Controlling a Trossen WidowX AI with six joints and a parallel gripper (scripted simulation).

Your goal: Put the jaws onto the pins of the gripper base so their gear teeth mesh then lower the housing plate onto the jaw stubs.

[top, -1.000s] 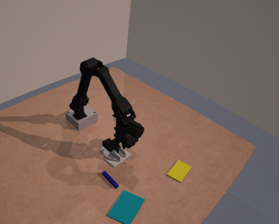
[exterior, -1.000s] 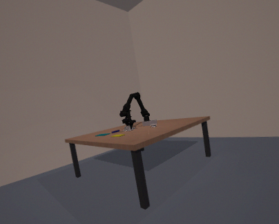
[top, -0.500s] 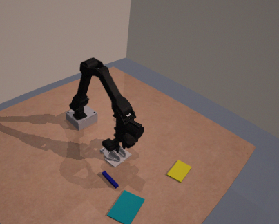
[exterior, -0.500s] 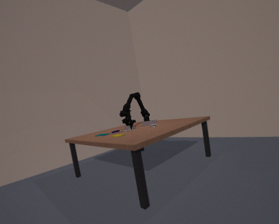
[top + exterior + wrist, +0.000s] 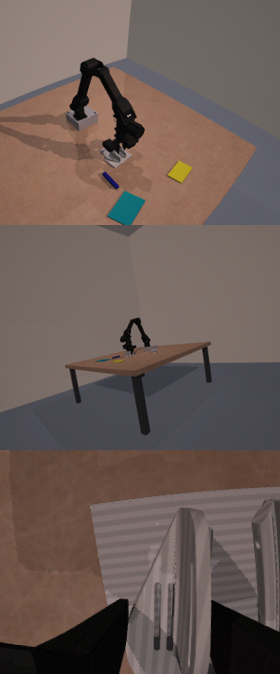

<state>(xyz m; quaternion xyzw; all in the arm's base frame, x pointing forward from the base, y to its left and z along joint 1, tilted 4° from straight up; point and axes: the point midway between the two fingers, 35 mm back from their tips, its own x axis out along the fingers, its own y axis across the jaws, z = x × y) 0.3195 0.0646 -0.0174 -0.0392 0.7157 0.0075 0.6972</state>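
Table: jaw (image 5: pixel 192 580) btwn gripper (image 5: pixel 117 150) (image 5: pixel 132 353) (image 5: pixel 165 608) fingertips.

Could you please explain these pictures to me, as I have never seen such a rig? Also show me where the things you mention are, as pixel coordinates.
The machine is one black robot arm (image 5: pixel 112 87) (image 5: pixel 141 330) on a table (image 5: pixel 215 146) (image 5: pixel 166 358). The top view looks down from above, the exterior one from beyond the table, and the wrist one past the dark fingers of the gripper (image 5: pixel 117 150) (image 5: pixel 170 602). These are closed on a grey jaw (image 5: pixel 192 570), over a pale plate (image 5: pixel 125 545). Nearby lie a blue bar (image 5: pixel 110 180) (image 5: pixel 116 357), a teal sheet (image 5: pixel 127 208) (image 5: pixel 102 360) and a yellow one (image 5: pixel 180 171) (image 5: pixel 118 361).
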